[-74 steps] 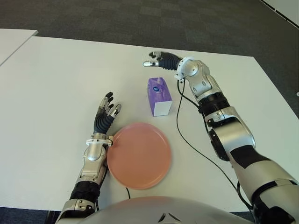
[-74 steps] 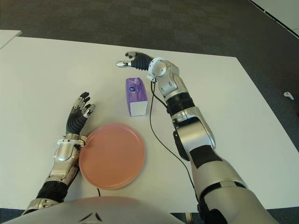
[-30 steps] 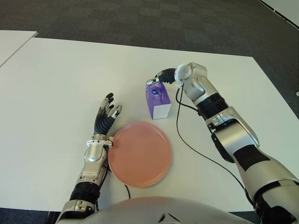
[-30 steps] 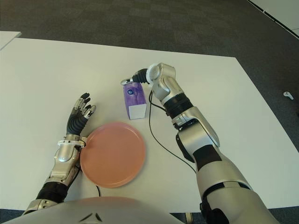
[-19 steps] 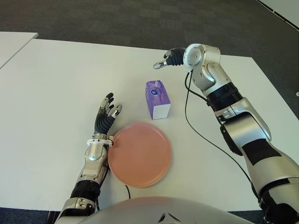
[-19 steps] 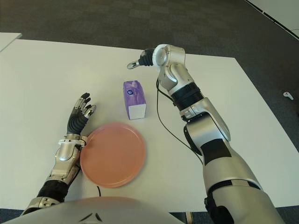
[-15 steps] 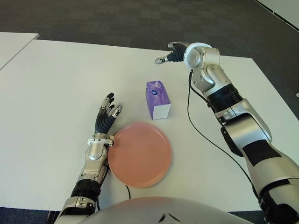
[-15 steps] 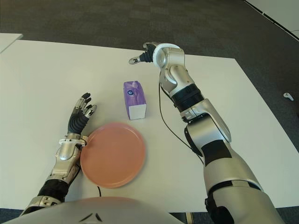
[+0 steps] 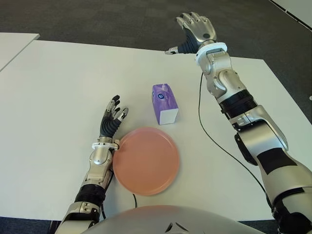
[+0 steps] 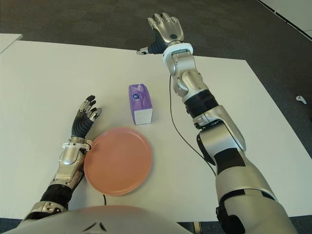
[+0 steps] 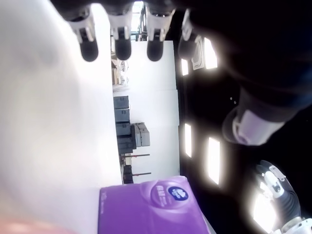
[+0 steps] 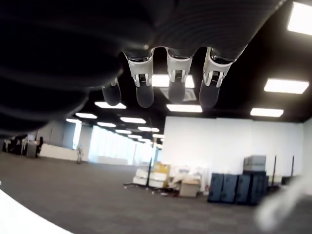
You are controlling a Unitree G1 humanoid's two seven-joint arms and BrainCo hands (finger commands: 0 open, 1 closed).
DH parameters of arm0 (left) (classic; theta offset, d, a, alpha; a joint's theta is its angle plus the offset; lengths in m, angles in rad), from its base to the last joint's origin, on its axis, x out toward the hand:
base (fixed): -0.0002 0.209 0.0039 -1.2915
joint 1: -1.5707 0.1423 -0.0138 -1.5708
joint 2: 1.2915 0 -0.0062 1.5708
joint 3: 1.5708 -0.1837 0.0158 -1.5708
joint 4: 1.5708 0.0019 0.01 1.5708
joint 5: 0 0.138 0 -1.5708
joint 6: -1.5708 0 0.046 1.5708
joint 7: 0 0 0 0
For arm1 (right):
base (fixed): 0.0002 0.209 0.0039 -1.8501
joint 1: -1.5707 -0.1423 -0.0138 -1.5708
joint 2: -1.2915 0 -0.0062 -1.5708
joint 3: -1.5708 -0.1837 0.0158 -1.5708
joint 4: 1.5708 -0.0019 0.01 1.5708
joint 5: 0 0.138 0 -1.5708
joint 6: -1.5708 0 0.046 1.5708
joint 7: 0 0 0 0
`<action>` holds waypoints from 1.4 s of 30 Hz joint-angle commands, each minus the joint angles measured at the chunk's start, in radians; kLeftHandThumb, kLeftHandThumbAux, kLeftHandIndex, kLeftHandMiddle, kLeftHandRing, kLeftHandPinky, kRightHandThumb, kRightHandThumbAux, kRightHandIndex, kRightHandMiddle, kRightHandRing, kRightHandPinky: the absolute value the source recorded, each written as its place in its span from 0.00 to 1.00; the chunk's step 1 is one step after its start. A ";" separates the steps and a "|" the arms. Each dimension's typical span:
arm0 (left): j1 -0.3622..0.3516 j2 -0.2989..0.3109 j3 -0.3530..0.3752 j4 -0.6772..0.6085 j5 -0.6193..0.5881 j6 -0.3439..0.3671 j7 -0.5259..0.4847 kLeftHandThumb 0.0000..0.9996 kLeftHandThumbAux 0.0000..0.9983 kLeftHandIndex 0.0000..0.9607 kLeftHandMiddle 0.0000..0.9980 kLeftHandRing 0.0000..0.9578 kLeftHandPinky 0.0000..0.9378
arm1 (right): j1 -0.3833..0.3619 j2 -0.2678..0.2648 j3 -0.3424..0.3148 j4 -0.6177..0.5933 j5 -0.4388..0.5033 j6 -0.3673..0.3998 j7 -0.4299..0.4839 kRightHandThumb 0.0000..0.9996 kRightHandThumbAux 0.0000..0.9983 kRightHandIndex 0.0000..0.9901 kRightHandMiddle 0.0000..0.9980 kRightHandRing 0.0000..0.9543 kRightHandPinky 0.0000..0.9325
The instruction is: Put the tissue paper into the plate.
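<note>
Tissue paper here is a small purple box [image 9: 165, 103] lying on its long side on the white bench [image 9: 58, 87], just beyond the far rim of the pink plate [image 9: 146, 161] and not touching it. Neither robot hand holds it.

The right robot hand [image 9: 195, 30] is raised high above the far edge of the bench, well apart from the box, with its fingers [image 12: 145, 83] spread and nothing between them. The left robot hand [image 9: 111, 122] shows beside the plate's left rim, fingers extended and relaxed, empty; its wrist view looks across the bench to the purple box.

The box looks light, being thin card with soft paper inside, so it should lift with little effort but would crush or dent under a hard squeeze. Its glossy printed faces may be slippery against the fingertips. Lying on its long side, it seems hard to knock over with a sideways touch. The soundest hold is probably across the two broad side faces, near the middle of its height, thumb on one face and fingers on the other, with moderate pressure. The step in hand appears to be the reach, with the grasp not yet made.
</note>
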 commanded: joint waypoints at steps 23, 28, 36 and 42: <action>0.046 -0.009 -0.011 0.068 0.024 0.045 0.019 0.00 0.56 0.00 0.00 0.00 0.00 | -0.009 0.089 0.039 -0.019 0.029 0.038 0.637 0.02 0.19 0.61 0.62 0.65 0.81; 0.046 -0.007 -0.018 0.066 0.023 0.041 0.012 0.00 0.56 0.00 0.00 0.00 0.00 | -0.011 0.097 0.024 -0.018 0.064 0.066 0.764 0.03 0.17 0.72 0.76 0.80 0.90; 0.051 -0.005 -0.033 0.033 0.017 0.061 -0.014 0.00 0.55 0.00 0.00 0.00 0.00 | -0.020 0.061 -0.033 -0.100 0.138 0.147 0.936 0.07 0.21 0.77 0.83 0.87 0.93; 0.050 -0.008 -0.046 0.016 0.020 0.072 -0.013 0.00 0.54 0.00 0.00 0.00 0.00 | -0.061 0.055 -0.017 -0.096 0.170 0.131 1.054 0.06 0.23 0.78 0.84 0.87 0.93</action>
